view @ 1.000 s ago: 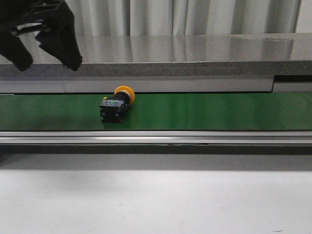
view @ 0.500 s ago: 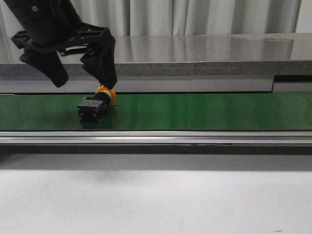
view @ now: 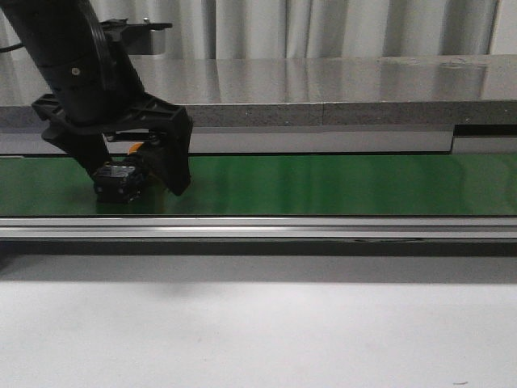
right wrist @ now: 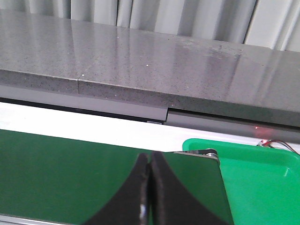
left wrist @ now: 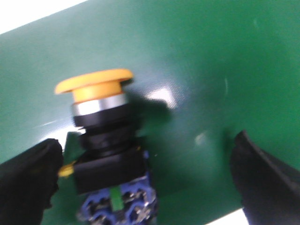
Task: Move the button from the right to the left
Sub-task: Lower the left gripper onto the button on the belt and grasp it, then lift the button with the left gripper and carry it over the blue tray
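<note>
The button (view: 121,179) lies on its side on the green belt (view: 339,184), toward the left end, cap pointing to the far edge and body to the near edge. The left gripper (view: 133,174) is lowered over it with jaws wide open, one finger on each side of the body. In the left wrist view one finger (left wrist: 28,180) sits just beside the black housing and the other (left wrist: 267,180) is well apart from it; nothing is gripped yet.

Handling, judged from appearance: a rigid moulded part, probably light, not fragile. The domed orange-yellow cap (left wrist: 93,83) is smooth and overhangs its neck, so it would likely slip or tip between the pads. The black blocky body (left wrist: 108,169) offers flat, parallel faces and is the better place to take hold. Avoid the blue terminal end (left wrist: 117,208), where small metal fittings show.

Materials: glossy plastic cap, bright metal ring beneath it, matt black collar and housing. The belt is smooth with a slight sheen, bounded by a metal rail (view: 323,229) at the near edge and a grey stone-like ledge (view: 339,85) at the far edge.

The right gripper (right wrist: 149,185) hangs over the belt's right end beside a green tray (right wrist: 262,173), its fingers closed together and empty.
</note>
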You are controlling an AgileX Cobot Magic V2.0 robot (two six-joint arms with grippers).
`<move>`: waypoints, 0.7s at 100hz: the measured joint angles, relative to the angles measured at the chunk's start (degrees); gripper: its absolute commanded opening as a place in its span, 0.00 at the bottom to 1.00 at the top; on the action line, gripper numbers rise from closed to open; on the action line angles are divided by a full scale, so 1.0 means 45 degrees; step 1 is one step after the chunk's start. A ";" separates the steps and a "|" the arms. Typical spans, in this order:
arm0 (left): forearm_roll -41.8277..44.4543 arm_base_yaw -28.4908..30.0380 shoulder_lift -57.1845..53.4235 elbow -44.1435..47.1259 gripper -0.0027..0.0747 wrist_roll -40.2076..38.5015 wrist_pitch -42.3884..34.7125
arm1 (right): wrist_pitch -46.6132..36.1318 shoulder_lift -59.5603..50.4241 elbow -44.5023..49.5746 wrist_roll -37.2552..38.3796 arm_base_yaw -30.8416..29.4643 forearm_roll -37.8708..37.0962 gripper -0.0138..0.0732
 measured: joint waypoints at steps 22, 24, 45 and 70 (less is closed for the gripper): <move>0.0190 0.0000 0.0211 -0.0082 0.43 0.0000 0.0187 | 0.0000 0.0000 0.0000 0.0000 0.0000 0.0000 0.08; 0.0219 0.0000 0.0211 -0.0125 0.39 0.0000 0.0227 | 0.0000 0.0000 0.0000 0.0000 0.0000 0.0000 0.08; 0.0656 0.0000 0.0133 -0.0661 0.23 0.0000 0.0954 | 0.0000 0.0000 0.0000 0.0000 0.0000 0.0000 0.08; 0.1991 0.0501 -0.0929 -0.0848 0.23 -0.1122 0.1335 | 0.0000 0.0000 0.0000 0.0000 0.0000 0.0000 0.08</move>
